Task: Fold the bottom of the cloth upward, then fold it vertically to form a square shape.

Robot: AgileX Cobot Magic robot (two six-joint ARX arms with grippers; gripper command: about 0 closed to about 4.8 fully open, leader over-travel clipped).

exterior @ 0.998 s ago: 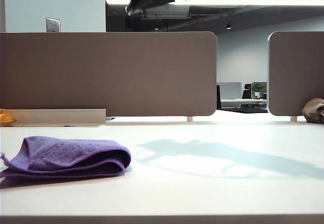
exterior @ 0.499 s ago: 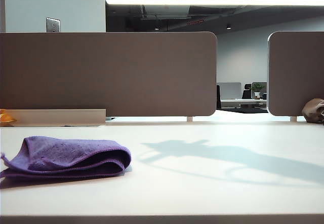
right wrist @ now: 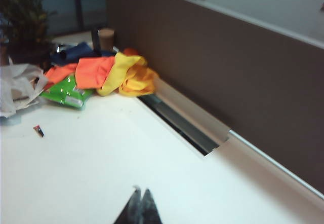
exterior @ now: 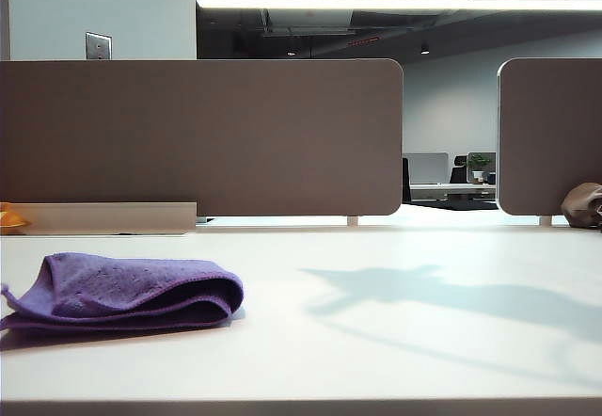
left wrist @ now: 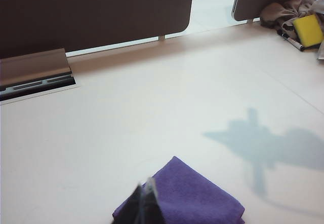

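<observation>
Cloth: purple cloth (exterior: 127, 292), folded into a thick bundle, lying on the worktop (exterior: 376, 341) at the left of the exterior view; rounded fold facing right, a small loop at its left end.
Left pincer: tips (left wrist: 144, 206) pressed together, clenched on nothing, raised above the worktop; cloth (left wrist: 190, 198) far below the tips, apart from them.
Right pincer: tips (right wrist: 139, 206) pressed together, clenched on nothing, above bare worktop (right wrist: 76, 173); cloth nowhere near it in its wrist view.
Ahead of right pincer: heap of orange and yellow rags with a green plastic packet, well apart, against a brown partition (right wrist: 243, 87); a cable slot (right wrist: 179, 125) between heap and pincer, along the partition.
Ahead of left pincer: brown partition (left wrist: 91, 11), a cable slot (left wrist: 35, 79), and far off to one side a yellow block (left wrist: 308, 30) by a brown lump (left wrist: 276, 13).
Exterior view: neither arm visible; only an arm-shaped shadow (exterior: 442, 294) on the worktop, right of the cloth.
</observation>
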